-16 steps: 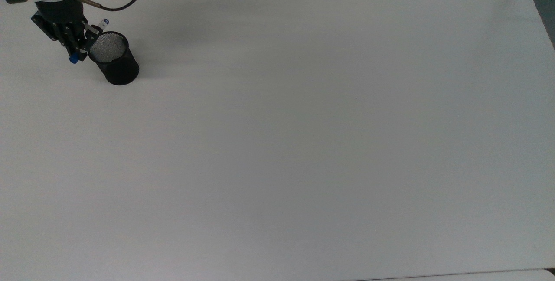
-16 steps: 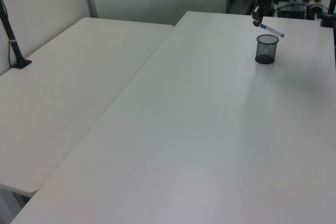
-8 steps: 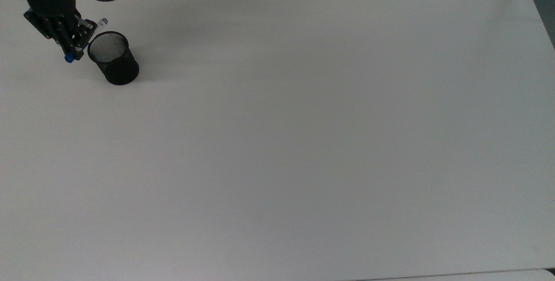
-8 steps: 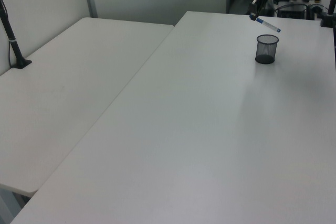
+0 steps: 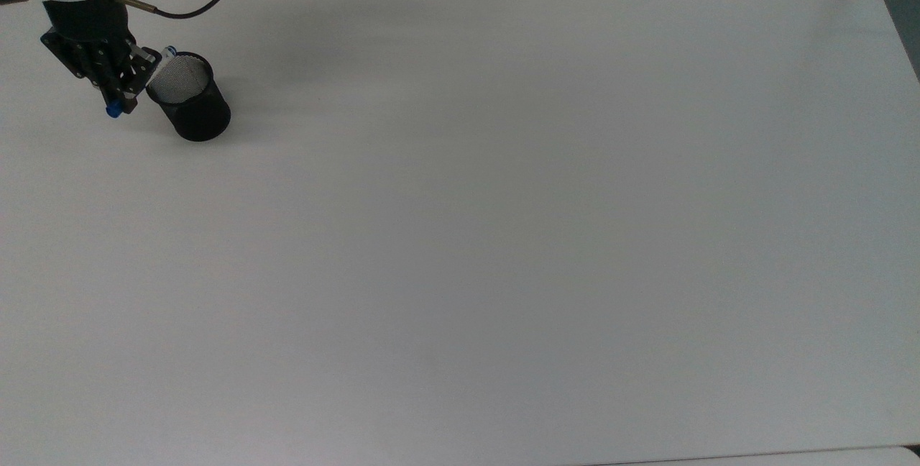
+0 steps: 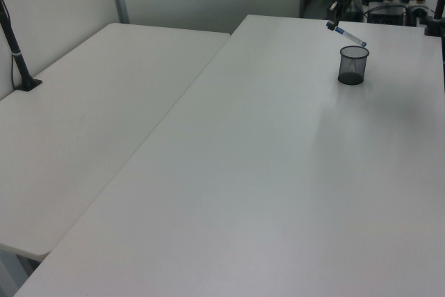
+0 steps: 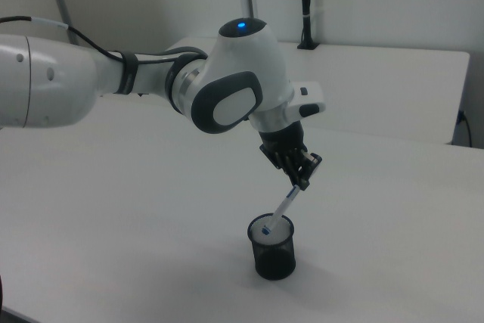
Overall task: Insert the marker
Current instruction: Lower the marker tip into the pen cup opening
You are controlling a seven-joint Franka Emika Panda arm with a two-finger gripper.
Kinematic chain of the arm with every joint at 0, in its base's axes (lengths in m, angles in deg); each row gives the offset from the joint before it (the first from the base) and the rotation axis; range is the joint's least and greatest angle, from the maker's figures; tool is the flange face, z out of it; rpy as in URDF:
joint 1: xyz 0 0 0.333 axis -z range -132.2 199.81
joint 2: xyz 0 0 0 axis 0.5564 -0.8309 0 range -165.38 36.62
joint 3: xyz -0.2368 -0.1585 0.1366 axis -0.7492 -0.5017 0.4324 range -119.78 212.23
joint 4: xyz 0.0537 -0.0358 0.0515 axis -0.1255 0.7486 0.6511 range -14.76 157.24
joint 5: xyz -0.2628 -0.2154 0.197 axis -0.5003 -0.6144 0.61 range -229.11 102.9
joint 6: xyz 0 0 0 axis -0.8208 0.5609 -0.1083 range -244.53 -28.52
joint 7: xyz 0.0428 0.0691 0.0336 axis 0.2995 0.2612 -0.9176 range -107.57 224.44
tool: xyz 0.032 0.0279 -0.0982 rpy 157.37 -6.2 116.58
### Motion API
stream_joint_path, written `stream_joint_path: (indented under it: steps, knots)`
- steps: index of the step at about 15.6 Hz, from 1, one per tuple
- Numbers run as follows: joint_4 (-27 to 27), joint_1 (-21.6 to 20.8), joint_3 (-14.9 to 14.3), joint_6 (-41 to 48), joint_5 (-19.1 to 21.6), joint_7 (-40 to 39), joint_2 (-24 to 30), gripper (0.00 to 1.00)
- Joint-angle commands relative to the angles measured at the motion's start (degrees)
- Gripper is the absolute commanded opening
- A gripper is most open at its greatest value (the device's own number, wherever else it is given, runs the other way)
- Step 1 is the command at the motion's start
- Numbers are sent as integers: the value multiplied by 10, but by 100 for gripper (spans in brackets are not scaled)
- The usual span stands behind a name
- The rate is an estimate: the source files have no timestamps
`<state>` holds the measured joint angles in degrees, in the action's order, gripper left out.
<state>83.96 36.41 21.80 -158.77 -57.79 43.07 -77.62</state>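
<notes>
While the claw (image 7: 302, 175) stays clamped on the tilted marker (image 7: 281, 208), its lower tip sits just above the cup (image 7: 273, 247) rim; release and drop-in remain.

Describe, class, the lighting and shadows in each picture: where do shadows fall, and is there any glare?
Top view: even, soft light, no glare on the white table; faint shadow beside the black mesh cup. Left view: a soft grey shadow right of the cup. Right view: a blue light glows on the arm.
</notes>
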Motion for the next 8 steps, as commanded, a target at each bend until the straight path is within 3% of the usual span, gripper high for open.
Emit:
stream_joint_path:
  steps: [1,8]
  knots:
    - [14,-8,-2,-16,6,-15,-1,0]
    - [32,-19,-2,-49,5,-7,-4,0]
